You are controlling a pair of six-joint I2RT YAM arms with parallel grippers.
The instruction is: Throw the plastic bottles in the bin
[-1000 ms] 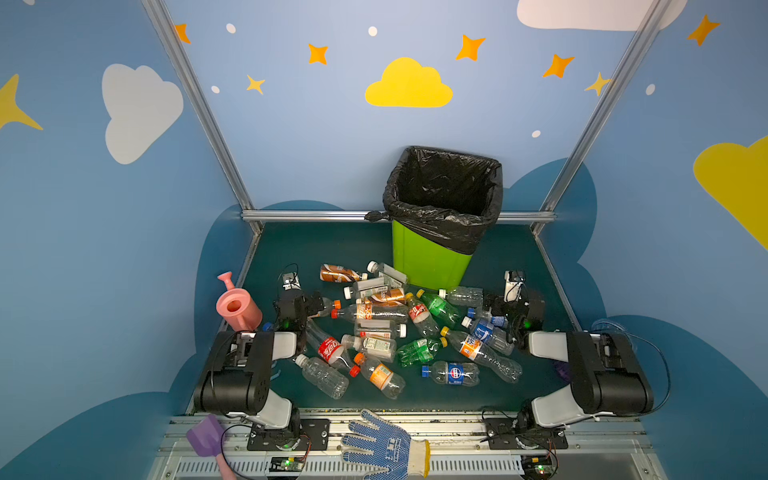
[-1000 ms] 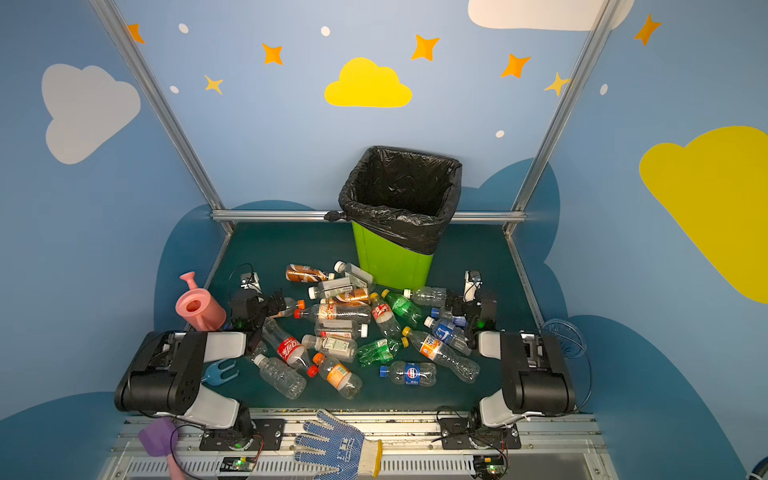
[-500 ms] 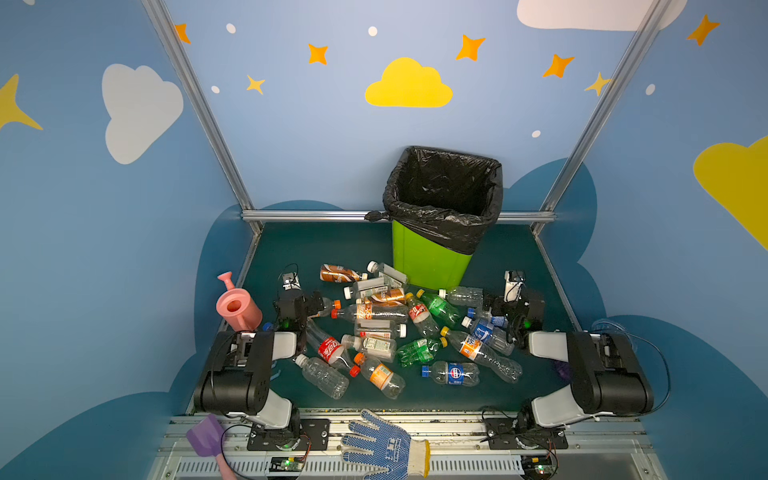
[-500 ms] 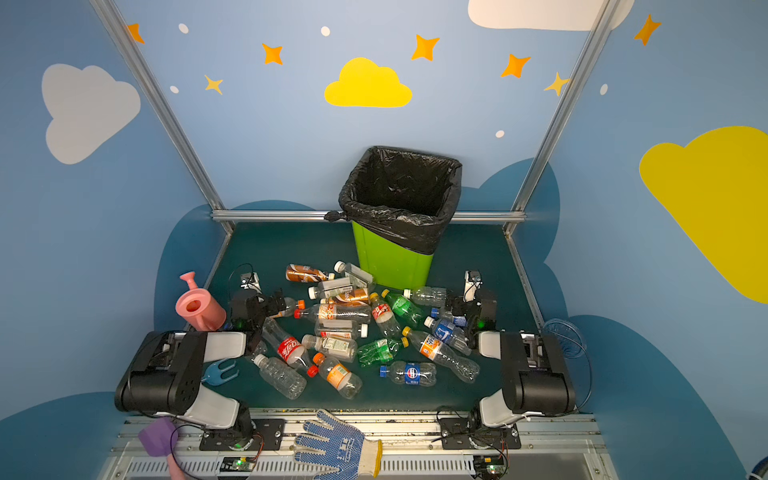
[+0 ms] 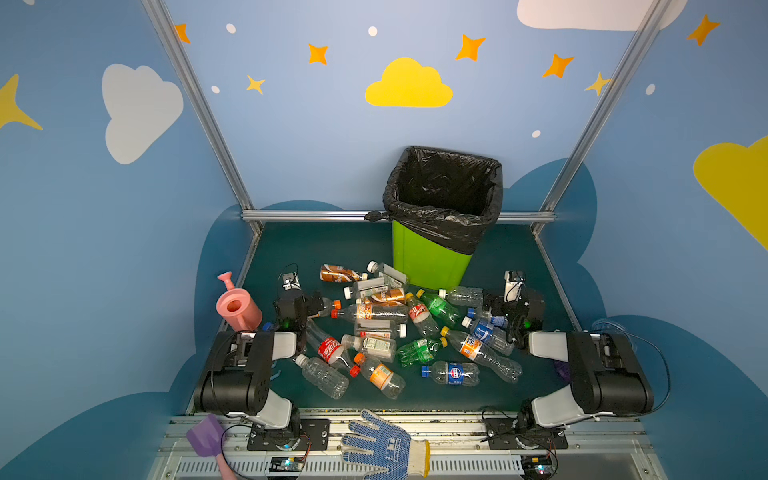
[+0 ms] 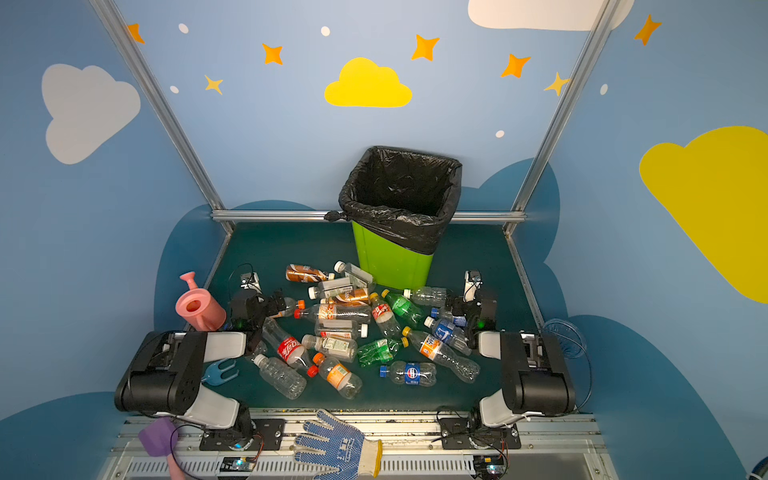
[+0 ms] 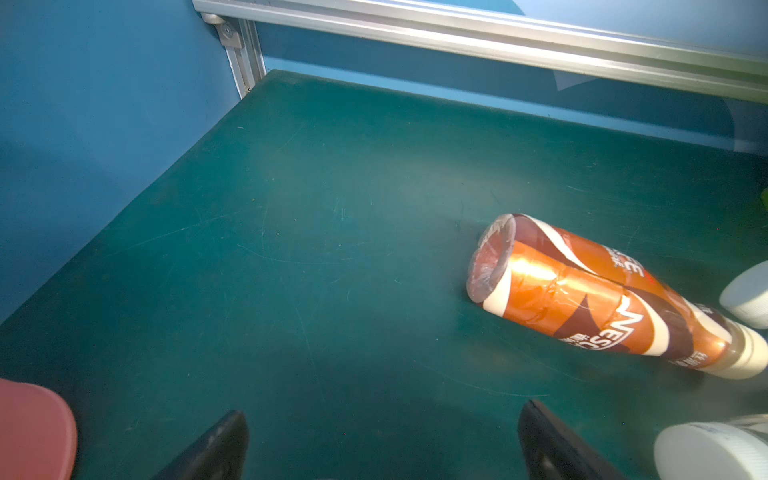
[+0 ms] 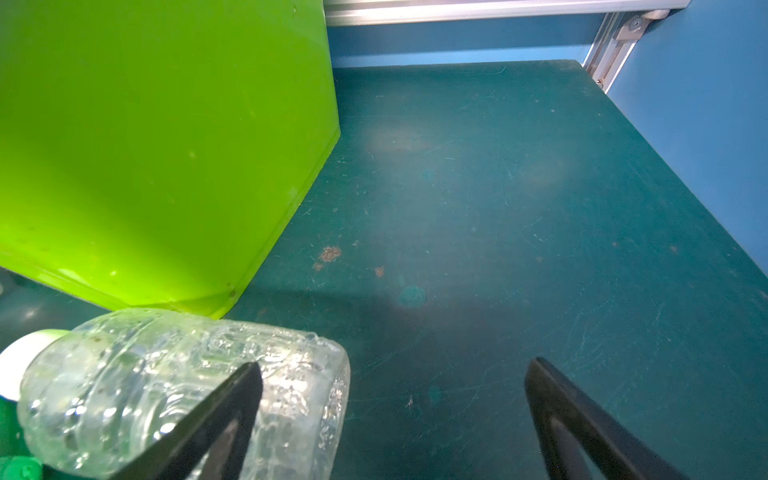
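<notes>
Nothing has visibly changed over the last second. The left gripper (image 7: 382, 411), the right gripper (image 8: 395, 363) and the plastic bottles (image 5: 374, 311) sit exactly where they were.

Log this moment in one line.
left gripper: open, empty | right gripper: open, empty | plastic bottles: piled before bin

Roughly nineteen plastic bottles (image 5: 370, 311) lay on the surface (image 5: 332, 245), though overlaps blurred the count. There was one bin (image 5: 424, 262), one watering can (image 5: 239, 309), one glove (image 5: 382, 446), one purple scoop (image 5: 203, 434) and one blue fork (image 6: 220, 370).
</notes>
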